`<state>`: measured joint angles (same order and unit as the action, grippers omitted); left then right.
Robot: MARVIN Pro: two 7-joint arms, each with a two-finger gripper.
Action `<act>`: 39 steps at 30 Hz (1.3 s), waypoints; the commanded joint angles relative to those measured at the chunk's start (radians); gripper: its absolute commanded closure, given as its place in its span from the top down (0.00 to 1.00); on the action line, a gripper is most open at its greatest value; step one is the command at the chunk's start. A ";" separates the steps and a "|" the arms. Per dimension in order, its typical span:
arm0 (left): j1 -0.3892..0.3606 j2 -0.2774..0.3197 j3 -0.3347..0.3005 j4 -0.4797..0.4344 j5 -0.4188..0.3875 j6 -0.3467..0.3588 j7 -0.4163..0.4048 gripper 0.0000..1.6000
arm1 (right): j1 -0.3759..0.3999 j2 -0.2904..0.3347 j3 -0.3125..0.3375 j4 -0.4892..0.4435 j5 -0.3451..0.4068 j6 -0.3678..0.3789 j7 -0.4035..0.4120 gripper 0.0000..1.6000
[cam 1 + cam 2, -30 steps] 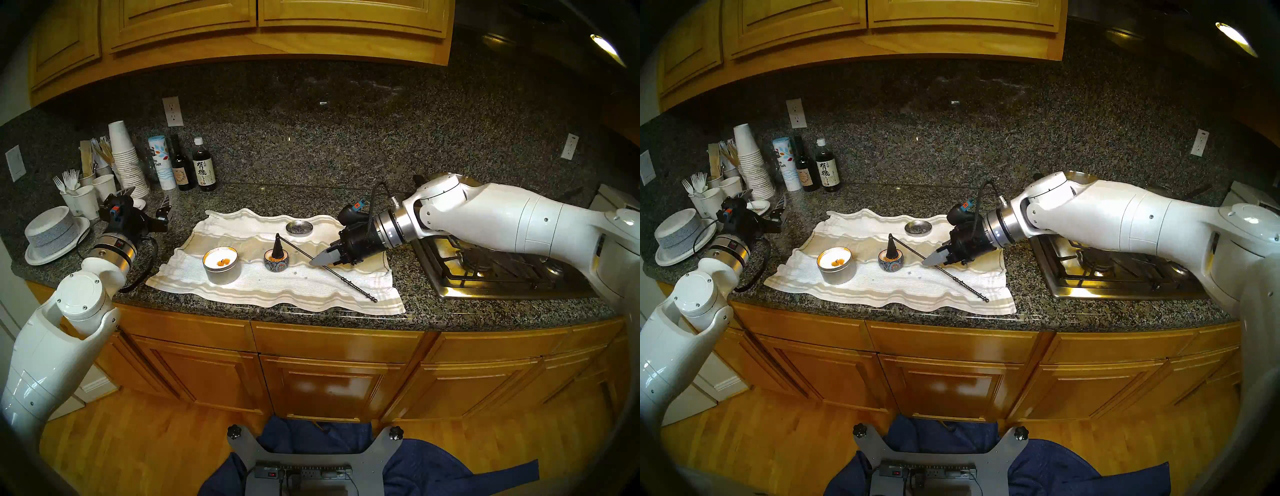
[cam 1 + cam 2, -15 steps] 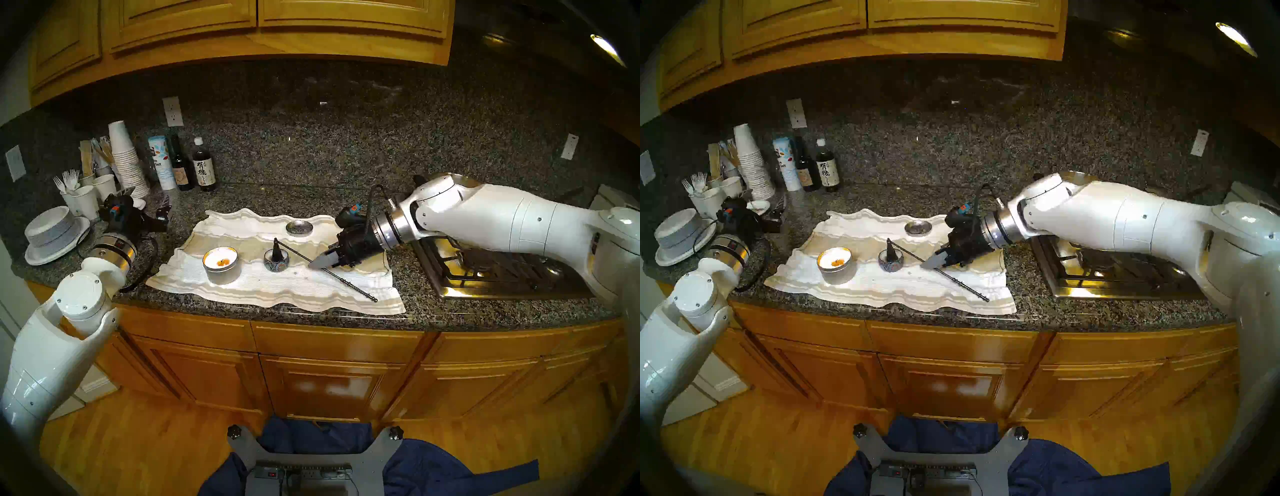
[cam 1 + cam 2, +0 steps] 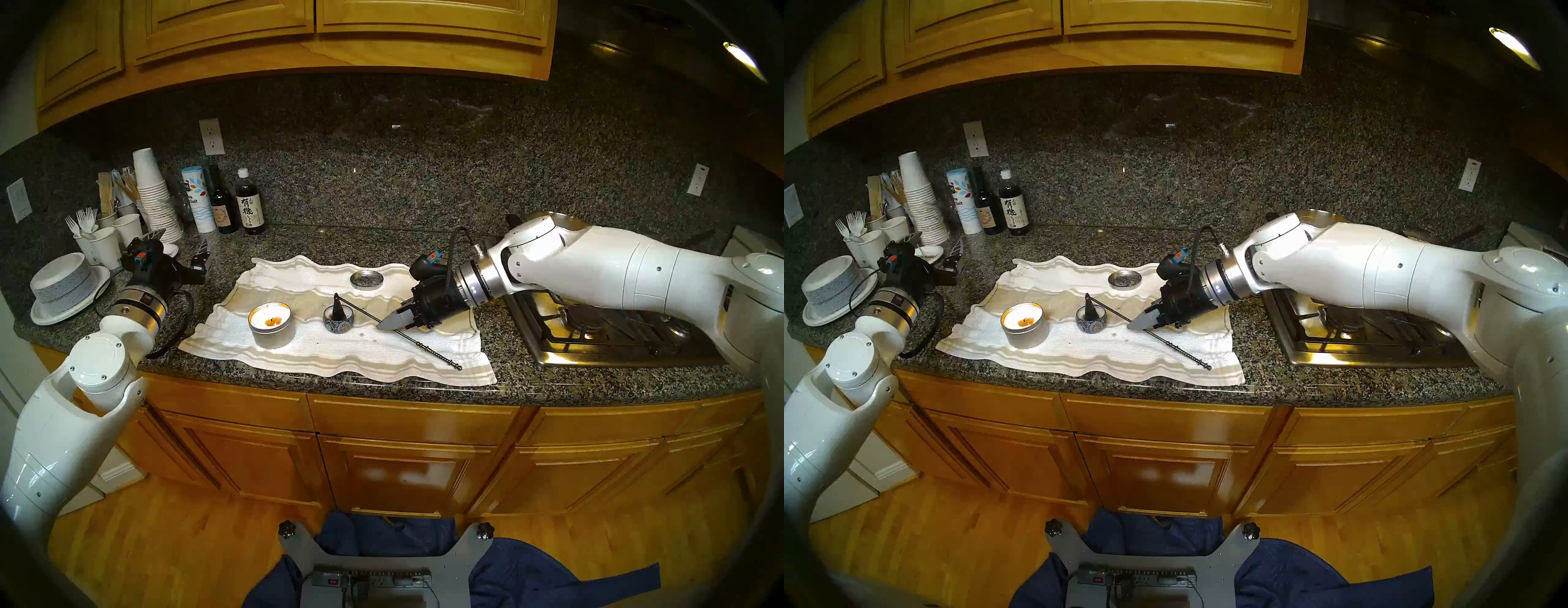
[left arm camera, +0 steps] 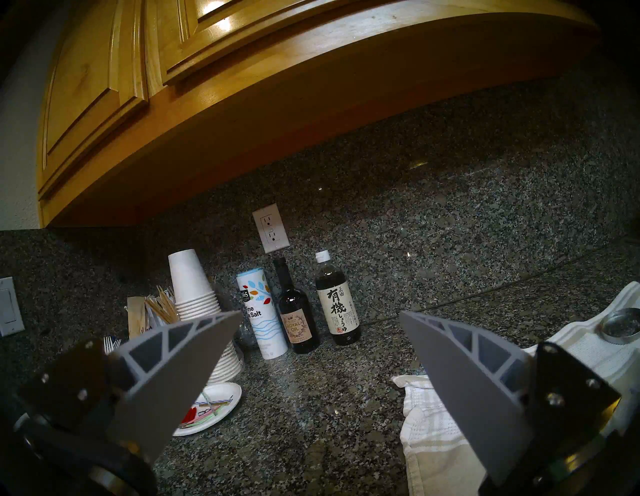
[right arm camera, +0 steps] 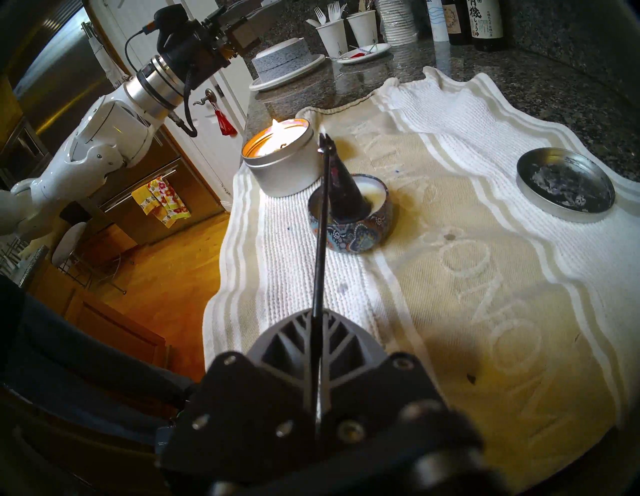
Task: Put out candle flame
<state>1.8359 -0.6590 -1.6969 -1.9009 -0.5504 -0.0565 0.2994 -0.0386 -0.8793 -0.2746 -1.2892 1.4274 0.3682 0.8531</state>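
The snuffer's cone (image 5: 346, 188) sat in the small patterned tin (image 5: 349, 221) on the towel (image 5: 485, 277), just beside the silver candle (image 5: 280, 159), whose flame was burning. The right gripper (image 5: 317, 332) was clamped on the snuffer's rod; the left gripper (image 4: 320, 318) hung spread and empty, well apart. Lifting carelessly might tip the tin or swing the thin rod in the grip. The cone hid the small tin's wick.

Frame centre: my right gripper (image 3: 1139, 325) clamps the snuffer (image 3: 1149, 330), its cone resting in the small patterned candle (image 3: 1091, 325).
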 commanded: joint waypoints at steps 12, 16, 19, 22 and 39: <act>-0.022 0.010 -0.022 -0.020 0.001 -0.018 -0.001 1.00 | 0.030 0.001 0.021 0.004 0.008 -0.004 0.007 0.00; -0.022 0.010 -0.022 -0.020 0.001 -0.018 -0.001 1.00 | 0.029 0.002 0.021 0.003 0.009 -0.005 0.007 0.00; -0.022 0.010 -0.021 -0.020 0.001 -0.018 0.000 1.00 | 0.029 0.003 0.021 0.003 0.009 -0.008 0.008 0.00; -0.022 0.010 -0.021 -0.020 0.001 -0.017 0.000 1.00 | 0.032 0.006 0.025 -0.002 0.009 -0.016 0.006 0.00; -0.022 0.011 -0.020 -0.020 0.000 -0.016 0.002 1.00 | 0.068 0.046 0.047 -0.063 0.009 -0.027 -0.026 0.00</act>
<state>1.8365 -0.6567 -1.6951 -1.9010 -0.5521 -0.0570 0.3027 -0.0229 -0.8533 -0.2684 -1.3416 1.4299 0.3520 0.8479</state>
